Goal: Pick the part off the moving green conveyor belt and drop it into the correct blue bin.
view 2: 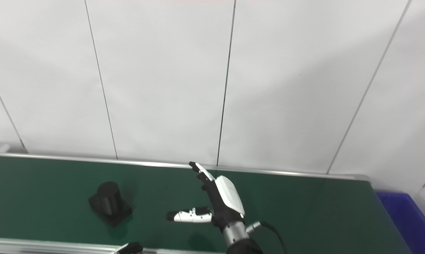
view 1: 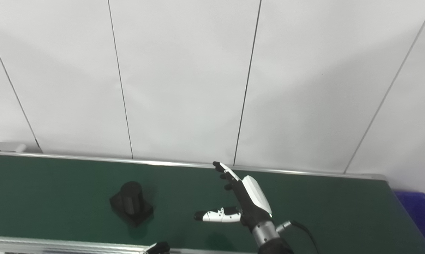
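A black part (view 1: pixel 131 204), a short cylinder on a square base, stands on the green conveyor belt (view 1: pixel 57 183), left of centre. My right hand (view 1: pixel 248 201) is open above the belt to the right of the part, fingers stretched toward the far rail and thumb pointing left at the part, apart from it. It holds nothing. Only dark fingertips of my left hand (view 1: pixel 159 247) show at the bottom edge, near the front rail; the rest of it is hidden. The part also shows in the right eye view (view 2: pixel 110 204).
A blue bin (view 1: pixel 419 211) sits past the belt's right end, only partly in view. Metal rails (view 1: pixel 163 163) run along the far and near edges of the belt. A white panelled wall stands behind.
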